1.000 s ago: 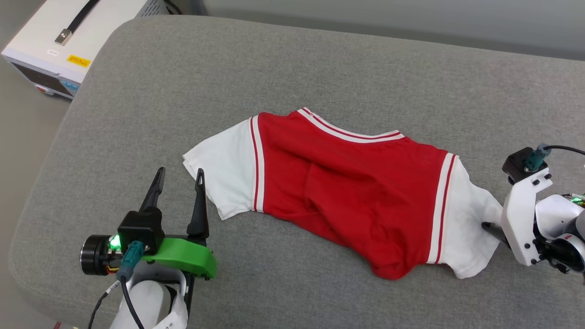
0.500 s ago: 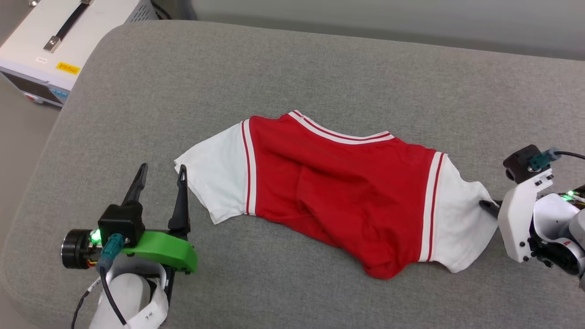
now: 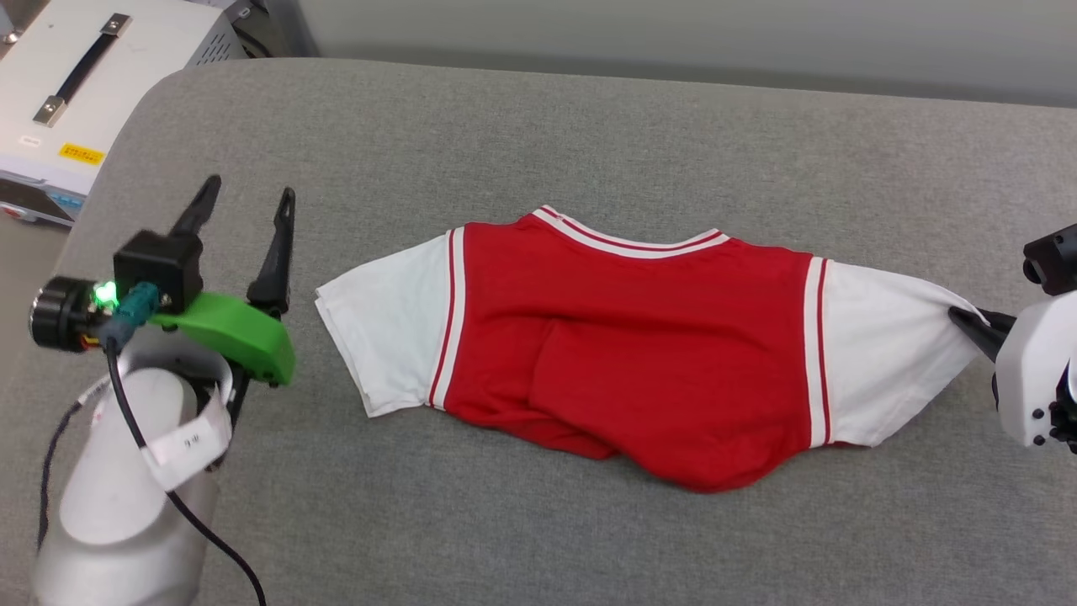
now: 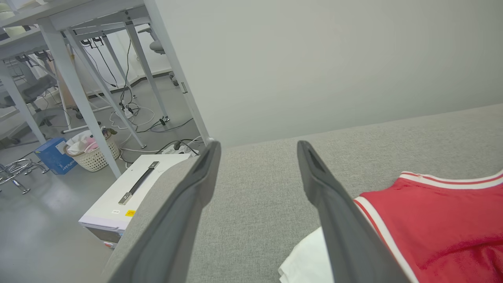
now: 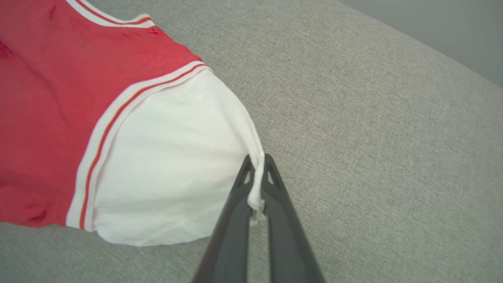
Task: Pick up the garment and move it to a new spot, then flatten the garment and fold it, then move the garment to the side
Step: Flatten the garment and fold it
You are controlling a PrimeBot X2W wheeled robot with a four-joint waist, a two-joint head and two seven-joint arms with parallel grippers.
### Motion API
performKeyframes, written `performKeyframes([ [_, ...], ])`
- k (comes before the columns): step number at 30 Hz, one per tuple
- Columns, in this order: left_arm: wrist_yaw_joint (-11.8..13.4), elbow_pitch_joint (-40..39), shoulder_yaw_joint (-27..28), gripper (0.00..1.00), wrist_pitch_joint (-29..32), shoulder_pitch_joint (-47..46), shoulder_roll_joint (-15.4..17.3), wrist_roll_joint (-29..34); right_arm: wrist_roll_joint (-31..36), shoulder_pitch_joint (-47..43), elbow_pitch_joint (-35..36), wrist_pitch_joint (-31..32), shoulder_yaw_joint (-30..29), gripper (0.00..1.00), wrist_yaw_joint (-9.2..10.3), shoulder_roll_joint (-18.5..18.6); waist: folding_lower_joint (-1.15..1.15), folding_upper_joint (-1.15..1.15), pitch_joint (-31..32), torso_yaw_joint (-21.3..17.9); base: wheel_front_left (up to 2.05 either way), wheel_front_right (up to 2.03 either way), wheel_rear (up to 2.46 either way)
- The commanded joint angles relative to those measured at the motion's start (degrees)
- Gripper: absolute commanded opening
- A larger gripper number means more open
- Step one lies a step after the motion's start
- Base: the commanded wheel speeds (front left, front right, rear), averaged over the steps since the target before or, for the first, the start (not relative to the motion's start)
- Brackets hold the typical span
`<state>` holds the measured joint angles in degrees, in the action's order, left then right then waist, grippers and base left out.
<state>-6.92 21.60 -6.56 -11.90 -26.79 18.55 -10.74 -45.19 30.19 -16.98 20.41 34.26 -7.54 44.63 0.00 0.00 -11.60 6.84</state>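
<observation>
The garment (image 3: pixel 639 345), a red shirt with white short sleeves and striped trim, lies back-up across the grey cushion (image 3: pixel 538 135). Its lower body is bunched and folded under. My right gripper (image 3: pixel 963 320) is shut on the cuff of the right-hand white sleeve, pulling it taut; the right wrist view shows the white hem pinched between the fingers of that gripper (image 5: pixel 257 169). My left gripper (image 3: pixel 248 198) stands open above the cushion, left of the other white sleeve (image 3: pixel 379 332), touching nothing. In the left wrist view the garment (image 4: pixel 440 224) shows at the lower right, beside the left gripper (image 4: pixel 257 151).
A white equipment box (image 3: pixel 76 84) with a black handle stands on the floor beyond the cushion's left corner. The left wrist view shows white table legs (image 4: pixel 173 67), cables, a wicker basket (image 4: pixel 94 151) and a blue box on the floor. A grey wall runs behind the cushion.
My right gripper has shut on the right sleeve cuff and pulled it outward, so the sleeve is stretched. My left gripper rose and moved back. The camera view also shifted.
</observation>
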Motion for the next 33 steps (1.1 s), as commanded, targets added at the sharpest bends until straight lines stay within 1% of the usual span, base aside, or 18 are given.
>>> performKeyframes([
  [1,-0.36,0.66,-1.09,1.00,1.43,-3.15,1.57,-1.20,0.25,-1.18,0.68,0.06,-0.76,0.00,0.05,0.35,0.00,0.00,-0.62,-0.54,0.00,0.00,0.00],
  [3,-0.50,1.76,-3.99,1.00,5.06,-6.42,3.52,-3.31,0.69,-1.77,1.44,0.38,-1.77,0.00,0.05,0.32,0.00,0.00,-1.04,-0.92,0.00,0.00,0.00],
  [5,-0.53,1.83,-8.34,1.00,8.66,-9.61,5.88,-6.99,1.13,-2.23,2.19,0.74,-2.73,0.00,0.05,0.10,0.00,0.00,-1.55,-1.31,0.00,0.00,0.00],
  [10,-0.55,2.43,-18.56,1.00,20.86,-16.87,12.42,-17.72,2.38,-2.97,3.74,1.65,-4.79,0.00,0.05,-0.55,0.00,0.00,-3.13,-2.12,0.00,0.00,0.00],
  [12,-0.56,3.10,-21.77,1.00,26.00,-19.18,14.31,-21.67,2.78,-3.09,4.34,2.02,-5.34,0.00,0.05,-0.84,0.00,0.00,-3.77,-2.47,0.00,0.00,0.00],
  [16,-0.56,4.67,-27.60,1.00,36.97,-22.71,17.05,-29.51,3.72,-3.13,5.68,2.93,-6.30,0.00,0.05,-1.31,0.00,0.00,-5.12,-3.20,0.00,0.00,0.00],
  [20,-0.56,6.55,-31.48,1.00,44.98,-25.13,18.65,-36.44,4.37,-2.79,6.84,3.71,-6.78,0.00,0.05,-1.71,0.00,0.00,-6.54,-4.03,0.00,0.00,0.00],
  [24,-0.56,8.15,-34.48,1.00,50.46,-26.54,19.54,-41.65,4.87,-2.14,7.88,4.48,-6.87,0.00,0.05,-2.23,0.00,0.00,-8.03,-4.91,0.00,0.00,0.00],
  [28,-0.57,10.15,-37.61,1.00,53.74,-27.03,20.09,-44.26,5.26,-1.39,8.59,5.07,-6.68,0.00,0.05,-2.62,0.00,0.00,-9.45,-5.61,0.00,0.00,0.00],
  [33,-0.57,13.39,-40.68,1.00,54.31,-26.73,20.05,-46.00,5.43,-0.50,9.02,5.21,-6.31,0.00,0.05,-2.94,0.00,0.00,-10.92,-6.32,0.00,0.00,0.00],
])
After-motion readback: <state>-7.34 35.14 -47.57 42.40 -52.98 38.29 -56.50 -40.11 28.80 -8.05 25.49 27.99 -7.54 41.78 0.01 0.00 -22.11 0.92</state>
